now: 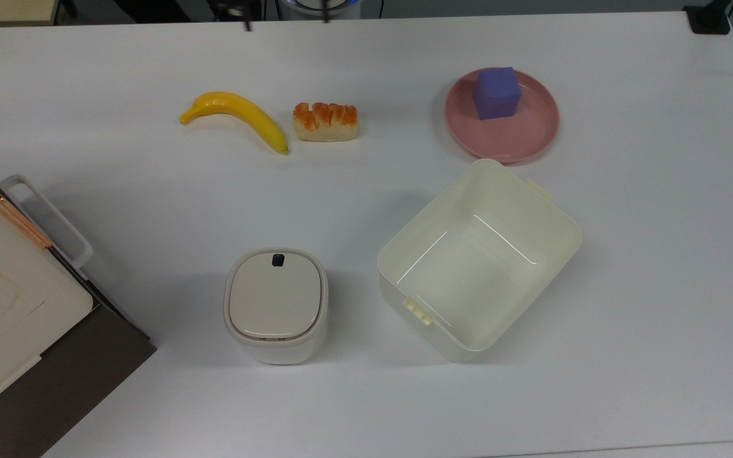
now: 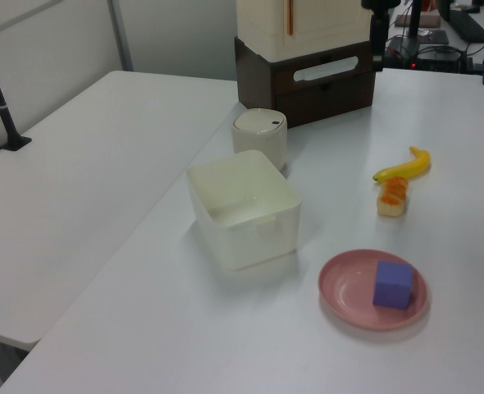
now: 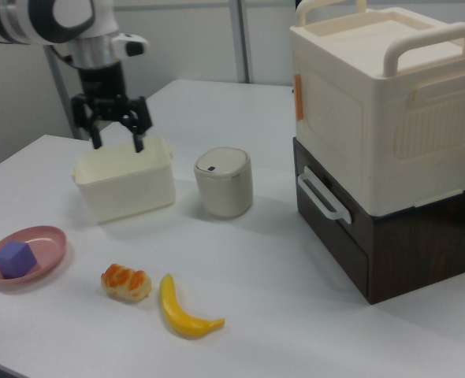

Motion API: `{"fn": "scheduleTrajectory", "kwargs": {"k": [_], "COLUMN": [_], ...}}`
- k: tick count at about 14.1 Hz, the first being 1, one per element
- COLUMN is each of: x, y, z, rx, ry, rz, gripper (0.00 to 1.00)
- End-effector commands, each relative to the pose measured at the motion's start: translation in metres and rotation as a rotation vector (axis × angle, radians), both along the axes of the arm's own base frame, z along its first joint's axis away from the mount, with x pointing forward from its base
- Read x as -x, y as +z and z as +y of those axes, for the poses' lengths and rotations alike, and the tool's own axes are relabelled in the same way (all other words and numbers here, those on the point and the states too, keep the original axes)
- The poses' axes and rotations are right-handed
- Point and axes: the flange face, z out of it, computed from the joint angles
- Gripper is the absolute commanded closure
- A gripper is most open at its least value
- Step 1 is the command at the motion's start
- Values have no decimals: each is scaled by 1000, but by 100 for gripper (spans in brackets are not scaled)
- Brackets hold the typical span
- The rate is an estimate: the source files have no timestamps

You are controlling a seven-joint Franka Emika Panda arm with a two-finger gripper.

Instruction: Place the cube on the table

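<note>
The matte purple-blue cube (image 1: 497, 93), soft-edged, sits on the round pink plate (image 1: 532, 137), toward its far rim in the top view. The smooth white desk (image 1: 646, 267) lies bare around the plate on the top view's right. A cream square bin (image 1: 554, 219) stands near the plate. The end effector (image 3: 115, 131) hangs in the air with fingers spread, holding nothing.

Bare table (image 1: 646, 254) around plate (image 1: 519, 137) (top view), bin (image 1: 557, 254) just below it.
</note>
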Motion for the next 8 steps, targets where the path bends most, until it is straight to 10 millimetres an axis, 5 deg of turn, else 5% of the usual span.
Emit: {"fn": "scheduleTrajectory", "kwargs": {"k": [1, 4, 8], "x": [15, 39, 59], "y": [-8, -25, -56], "z": [74, 167, 244], "rx": [42, 93, 142], "ry": [30, 29, 36], "rz": [28, 33, 55], "gripper": [1, 0, 0]}}
